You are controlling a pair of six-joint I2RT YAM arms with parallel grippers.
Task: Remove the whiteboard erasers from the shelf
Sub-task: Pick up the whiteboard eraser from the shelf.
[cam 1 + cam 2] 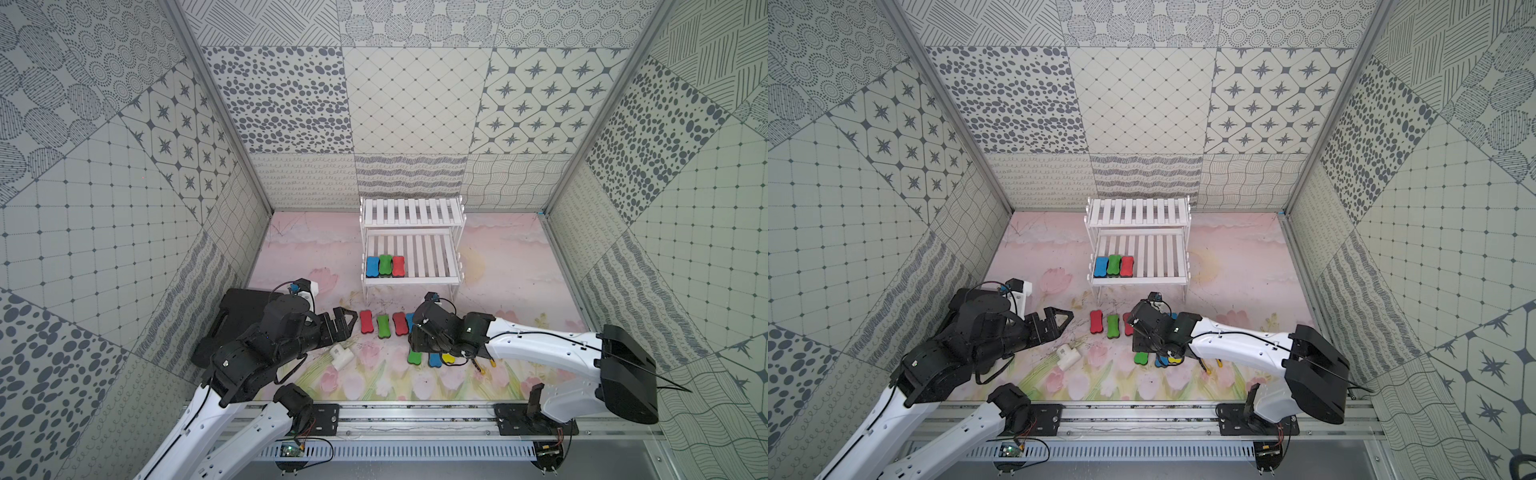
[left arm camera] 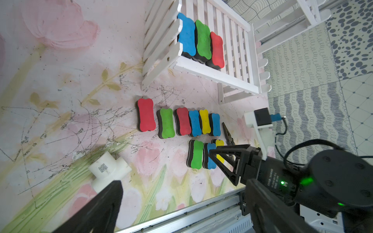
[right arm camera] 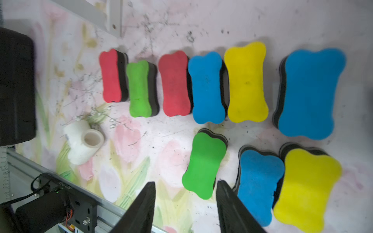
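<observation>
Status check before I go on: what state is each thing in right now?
shelf: upright, upper tier bare, lower tier holding three erasers
shelf erasers: blue, green, red, side by side, colour up
table erasers: nine, flat, colour up, two rows
left gripper: open, empty
right gripper: open, empty, at the near-row green eraser

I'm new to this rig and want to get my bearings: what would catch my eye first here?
The bright bone-shaped erasers: nine lie in two rows on the flowered table, in front of the white shelf. The last three erasers, blue, green and red, sit side by side on its lower tier. The right gripper hangs open over the near row's green eraser.
</observation>
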